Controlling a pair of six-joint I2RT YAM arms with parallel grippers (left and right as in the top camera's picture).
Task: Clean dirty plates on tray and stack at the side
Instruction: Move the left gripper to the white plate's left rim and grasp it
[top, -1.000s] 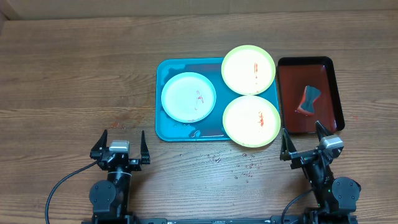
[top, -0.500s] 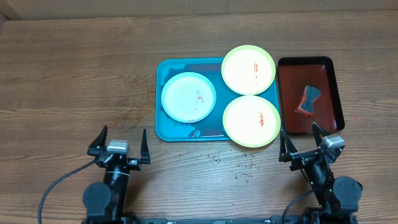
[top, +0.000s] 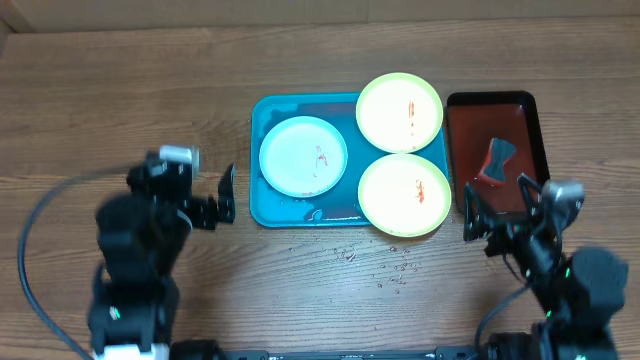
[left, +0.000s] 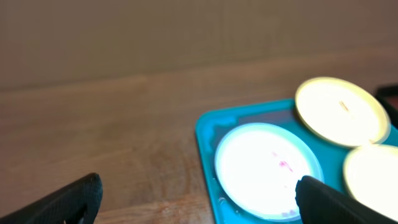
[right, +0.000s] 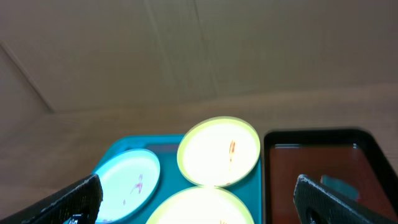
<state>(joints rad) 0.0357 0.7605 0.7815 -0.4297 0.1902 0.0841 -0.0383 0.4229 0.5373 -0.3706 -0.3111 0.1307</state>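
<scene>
Both arms have lifted from their resting pose at the near edge of the brown wooden table (top: 100, 90) and moved forward during the last second. The left gripper (top: 190, 195) is now just beside the left rim of the large teal-blue rectangular plastic tray (top: 262, 205). The right gripper (top: 498, 208) hangs over the near end of the smaller dark red tray with black rim (top: 520, 108). On both, the jaws stand wide apart and hold nothing.

The plates themselves have not moved. The round white plate (top: 303, 155) lies in the left part of the teal tray, with a small red smear. The far pale yellow-green plate (top: 399, 112) overhangs the far rim. The near pale yellow-green plate (top: 404, 195) overhangs the near right corner. Both have red marks.

A blue-grey object, perhaps a sponge (top: 497, 160), lies in the red tray, just ahead of the right gripper. Some small drops (top: 390, 272) are on the table in front of the teal tray.

I judge that the work is only beginning: no plate is cleaned or stacked yet. The right arm seems to go for the sponge, and the left arm for the white plate.
</scene>
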